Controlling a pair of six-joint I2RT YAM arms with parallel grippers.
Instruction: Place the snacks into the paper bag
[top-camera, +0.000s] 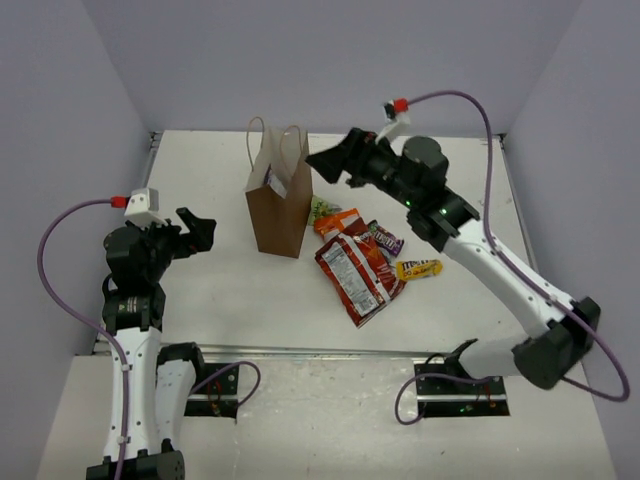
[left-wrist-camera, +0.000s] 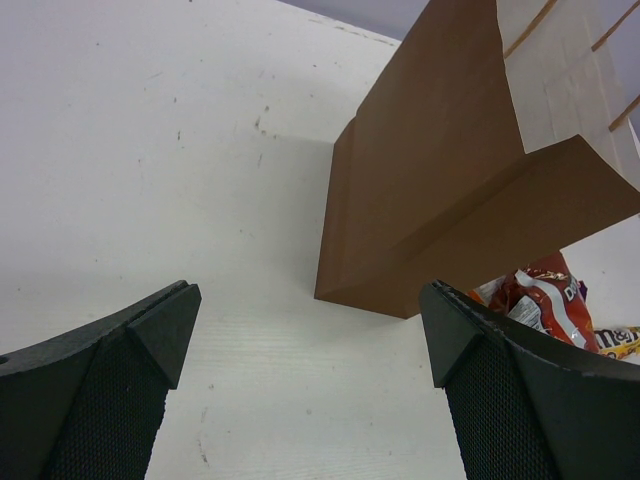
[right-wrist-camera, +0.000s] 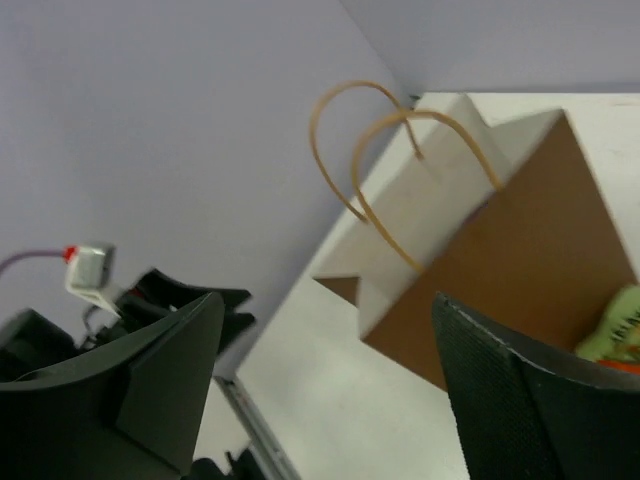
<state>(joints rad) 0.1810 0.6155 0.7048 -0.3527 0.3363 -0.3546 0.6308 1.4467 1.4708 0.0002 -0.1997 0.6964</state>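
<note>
Seen from above, a white table (top-camera: 200, 290) sits between pale lilac walls, with two robot arms mounted at its near edge; a brown paper bag (top-camera: 280, 212) stands upright a little to the 11 o'clock side of the table's centre, mouth open upward, its two looped handles (top-camera: 268, 135) rising above the rim; something pale shows just inside the mouth, too small to identify.

The snacks lie flat on the table in a loose cluster at 3 to 4 o'clock from the bag, all outside it; a green packet (top-camera: 322, 208) lies nearest the bag, just beside its right wall; an orange packet (top-camera: 338, 221) touches it at 4 o'clock; a large red chip bag (top-camera: 355, 272) with a white label spreads toward 5 o'clock, overlapping the orange one; a dark packet (top-camera: 386, 240) lies at 3 o'clock of the orange one; a yellow packet (top-camera: 418, 268) lies farthest out, at 4 o'clock.

The left claw (top-camera: 205, 232) hangs at 9 o'clock from the bag, apart from it, pointing toward 3 o'clock; its fingers are spread wide with nothing between them.

The right claw (top-camera: 322, 168) hangs in the air at 2 o'clock from the bag's mouth, close to the rim, pointing toward 9 o'clock; its fingers are likewise spread wide and empty.
</note>
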